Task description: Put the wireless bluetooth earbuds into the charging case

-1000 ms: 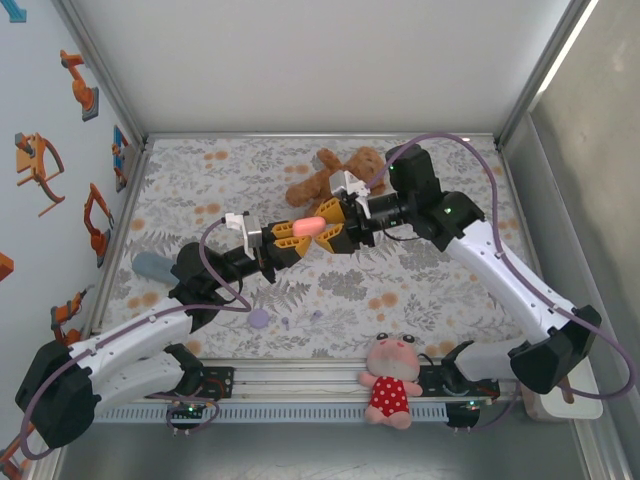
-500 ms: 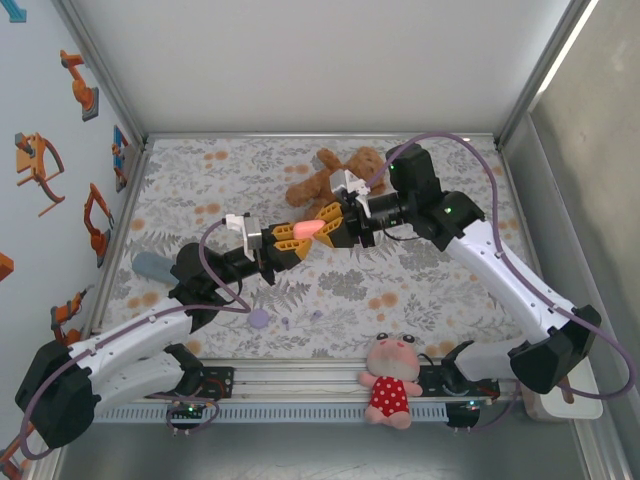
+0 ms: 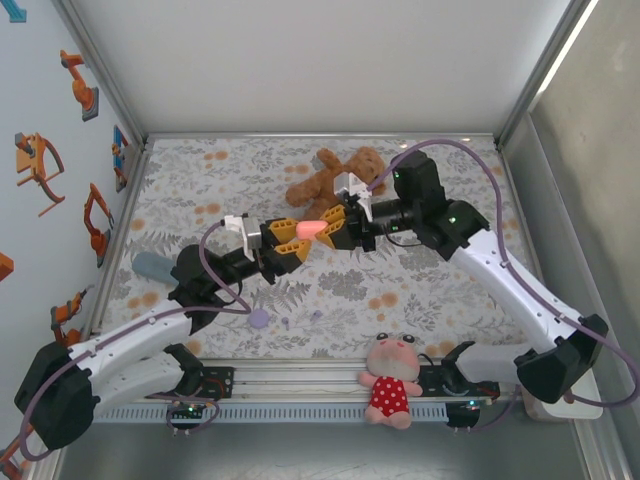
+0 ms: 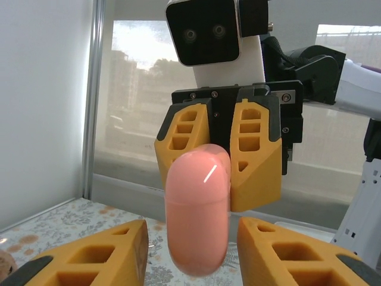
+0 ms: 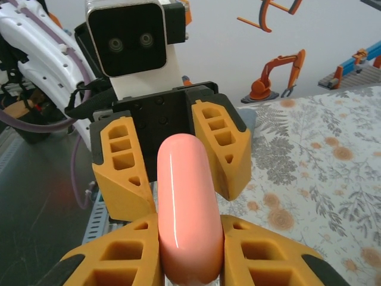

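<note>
A pink capsule-shaped charging case [image 3: 312,228] hangs in mid-air over the middle of the table, between both grippers. My right gripper [image 3: 332,226] is shut on one end of it; in the right wrist view its fingers [image 5: 256,250] press both sides of the case [image 5: 187,202]. My left gripper [image 3: 298,240] is open around the other end. In the left wrist view there are gaps between its fingers [image 4: 113,250] and the case [image 4: 197,208]. Two tiny pale purple pieces, possibly the earbuds [image 3: 285,322], lie on the cloth near the front.
A brown teddy bear [image 3: 330,175] lies at the back behind the grippers. A pink plush doll [image 3: 392,385] sits at the front edge. A lilac disc [image 3: 259,319] and a blue-grey object [image 3: 155,266] lie on the left of the floral cloth.
The right gripper closed onto the pink case, then the left gripper's jaws parted from it. The case stayed in about the same place.
</note>
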Robot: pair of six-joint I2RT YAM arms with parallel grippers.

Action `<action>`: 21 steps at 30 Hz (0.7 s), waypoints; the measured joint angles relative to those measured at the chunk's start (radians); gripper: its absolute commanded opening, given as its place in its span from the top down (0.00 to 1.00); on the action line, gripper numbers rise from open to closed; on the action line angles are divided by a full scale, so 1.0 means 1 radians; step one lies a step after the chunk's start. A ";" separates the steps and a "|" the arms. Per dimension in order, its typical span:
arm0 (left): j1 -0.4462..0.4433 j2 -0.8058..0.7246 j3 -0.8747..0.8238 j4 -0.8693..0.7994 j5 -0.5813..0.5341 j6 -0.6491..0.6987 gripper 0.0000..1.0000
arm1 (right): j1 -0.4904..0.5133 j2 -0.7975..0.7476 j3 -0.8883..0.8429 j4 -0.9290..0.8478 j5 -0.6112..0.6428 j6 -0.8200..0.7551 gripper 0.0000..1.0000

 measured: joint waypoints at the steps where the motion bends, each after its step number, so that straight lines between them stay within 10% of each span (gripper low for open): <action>1: 0.000 -0.011 -0.006 -0.010 -0.007 0.004 0.53 | 0.000 -0.006 -0.008 0.002 0.018 0.001 0.84; 21: 0.000 -0.559 -0.085 -0.513 -0.288 0.165 0.30 | -0.067 0.005 -0.237 0.050 0.318 0.166 0.85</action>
